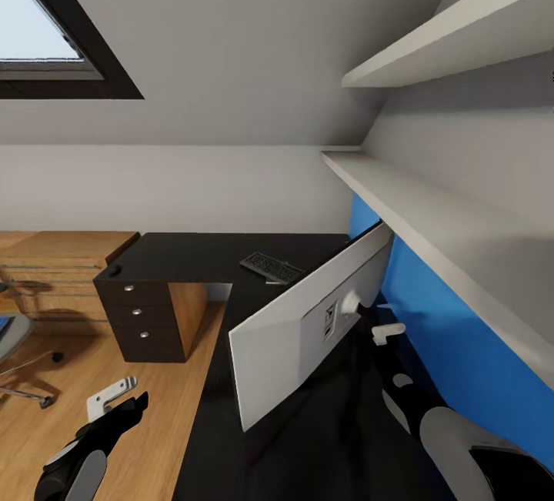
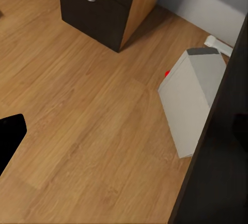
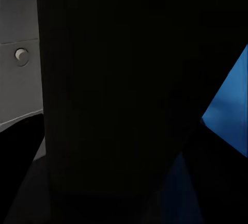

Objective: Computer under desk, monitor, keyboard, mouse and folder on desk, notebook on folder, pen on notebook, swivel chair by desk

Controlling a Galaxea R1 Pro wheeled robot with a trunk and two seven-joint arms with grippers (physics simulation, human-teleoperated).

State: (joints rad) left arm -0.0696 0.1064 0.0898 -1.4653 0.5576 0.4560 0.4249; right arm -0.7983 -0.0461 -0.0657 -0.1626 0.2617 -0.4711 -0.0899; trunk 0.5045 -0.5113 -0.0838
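The monitor [image 1: 308, 324] is seen from its pale grey back, tilted on the desk [image 1: 192, 255], its far end up against the blue back panel [image 1: 454, 339]. The keyboard [image 1: 271, 267] lies flat on the desk top just beyond the monitor's far edge, near but apart from it. The computer [image 2: 191, 100] is seen in the left wrist view, standing on the wood floor [image 2: 93, 131] beside the desk edge, partly under the top, red dot at one upper corner. The drawer unit [image 1: 142, 316] sits under the desk's far wing. The chair [image 1: 15, 347] is cut by the frame edge at the left, well apart from the desk.

The left gripper [image 1: 111, 401] hangs over the floor beside the desk, holding nothing; finger spread cannot be told. The right gripper [image 1: 388, 332] is behind the monitor near its stand joint; finger state cannot be told, the right wrist view being mostly dark.
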